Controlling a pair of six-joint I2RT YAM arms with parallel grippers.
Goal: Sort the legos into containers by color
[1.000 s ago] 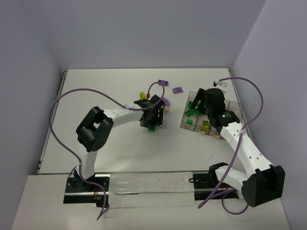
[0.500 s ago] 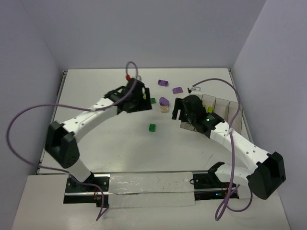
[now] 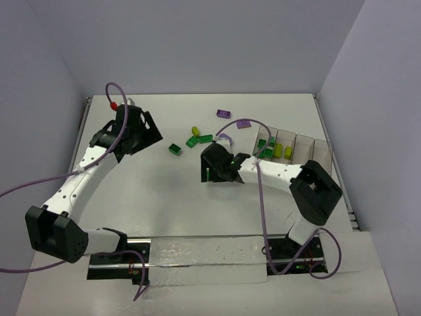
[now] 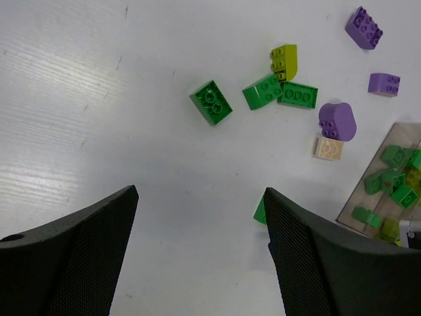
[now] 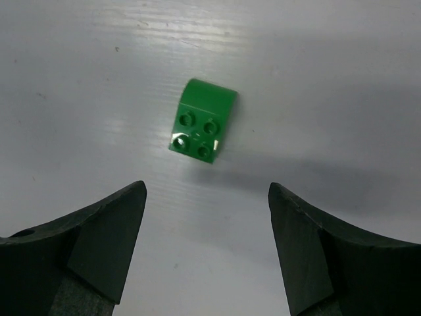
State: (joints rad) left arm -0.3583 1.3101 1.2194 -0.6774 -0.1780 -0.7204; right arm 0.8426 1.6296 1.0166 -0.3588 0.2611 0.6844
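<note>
**Both Grippers Open Over Loose Bricks, Two Bins Holding Pieces**

The left gripper [image 4: 198, 197] hangs above the far left part of the table [image 3: 145, 197]. Its jaws are spread wide with nothing between them.

Its wrist camera looks down on the loose legos [image 3: 197, 139] scattered on the bare surface. An upturned green brick [image 4: 211, 103] lies alone. To its right, a curved green brick [image 4: 263, 91] and a long green brick [image 4: 297, 95] touch each other, with a yellow-green brick [image 4: 283, 60] against them. Further right are a purple brick [image 4: 364, 27] and a smaller purple brick [image 4: 383, 84], apart from that cluster. A rounded purple piece [image 4: 337, 121] lies nearer, with a tan brick [image 4: 328, 148] just beside it. A scrap of green shows at the inner edge of one finger, too hidden to say how it lies.

The right gripper [image 5: 207, 191] sits low near the middle of the table, jaws parted and empty. A four-stud green brick [image 5: 202, 124] with one rounded end lies flat, studs up. It is just ahead of the gap between the fingers and touches neither.

The containers [image 3: 304, 146] stand in a row at the right side of the table. Seen from above, the leftmost bin holds several green pieces and the next one holds yellow-green pieces.
</note>
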